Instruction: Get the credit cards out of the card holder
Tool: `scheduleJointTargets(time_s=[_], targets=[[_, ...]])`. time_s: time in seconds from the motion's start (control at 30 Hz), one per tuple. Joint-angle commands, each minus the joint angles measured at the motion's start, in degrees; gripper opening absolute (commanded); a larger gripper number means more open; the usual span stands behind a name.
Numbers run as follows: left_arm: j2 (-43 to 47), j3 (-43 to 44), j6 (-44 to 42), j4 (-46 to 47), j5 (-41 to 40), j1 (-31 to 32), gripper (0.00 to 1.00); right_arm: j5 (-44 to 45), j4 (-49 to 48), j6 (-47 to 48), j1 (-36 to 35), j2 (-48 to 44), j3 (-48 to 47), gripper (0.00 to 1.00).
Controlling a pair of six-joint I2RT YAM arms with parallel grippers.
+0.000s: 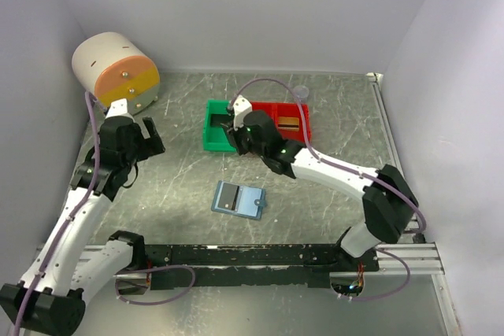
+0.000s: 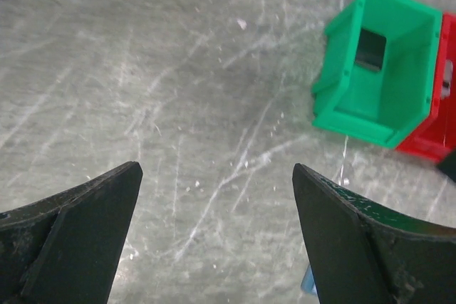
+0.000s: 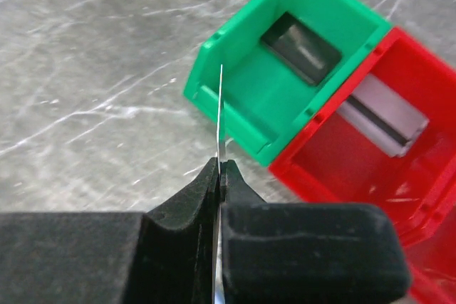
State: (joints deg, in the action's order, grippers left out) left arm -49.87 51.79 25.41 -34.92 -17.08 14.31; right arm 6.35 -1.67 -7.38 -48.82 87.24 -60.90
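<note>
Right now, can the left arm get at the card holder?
Probably yes: the left gripper is open and empty, bare table lies between it and the card holder, and the right gripper is by the green bin.

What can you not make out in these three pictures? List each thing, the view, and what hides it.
Held card: right wrist view shows only its edge in the shut right tool; colour unreadable.
Wallet: left wrist view, just a blue corner behind the left tool, cut by the bottom edge.
Wallet pockets: top view, too small to tell their contents.
Red bin: left wrist view, cut by the right edge.
</note>
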Motion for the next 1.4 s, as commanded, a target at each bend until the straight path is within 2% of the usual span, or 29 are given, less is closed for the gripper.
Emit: scheduleJointTargets(time_s=[0.0,0.23,0.5,0.73,1.1,1.37], targets=[[3.74,-5.56,-0.36,2.43,9.75,-1.12,0.99,6.08,1.08,9.71,0.02,4.61,-5.7,0.0],[11.04,-8.8,0.41,5.0,6.01,-1.12,1.0,9.02,-0.01,14.97,0.03,11.69,-11.46,0.0],[13.7,-7.59,-1.31,4.25,10.81,-1.15,0.98,11.25,4.89,19.17,0.12,21.67,-22.85,0.0],[18.6,-8.53,-1.68,5.36,11.71,-1.13,0.98,11.23,5.18,21.65,0.21,26.01,-27.3,0.0],[17.13,-8.42,-2.44,5.47,14.28,-1.13,0.98,13.76,6.39,25.85,0.11,33.53,-34.22,0.0],[17.83,-8.42,-2.05,5.51,13.56,-1.13,0.98,14.04,5.31,29.63,0.02,34.92,-34.86,0.0]])
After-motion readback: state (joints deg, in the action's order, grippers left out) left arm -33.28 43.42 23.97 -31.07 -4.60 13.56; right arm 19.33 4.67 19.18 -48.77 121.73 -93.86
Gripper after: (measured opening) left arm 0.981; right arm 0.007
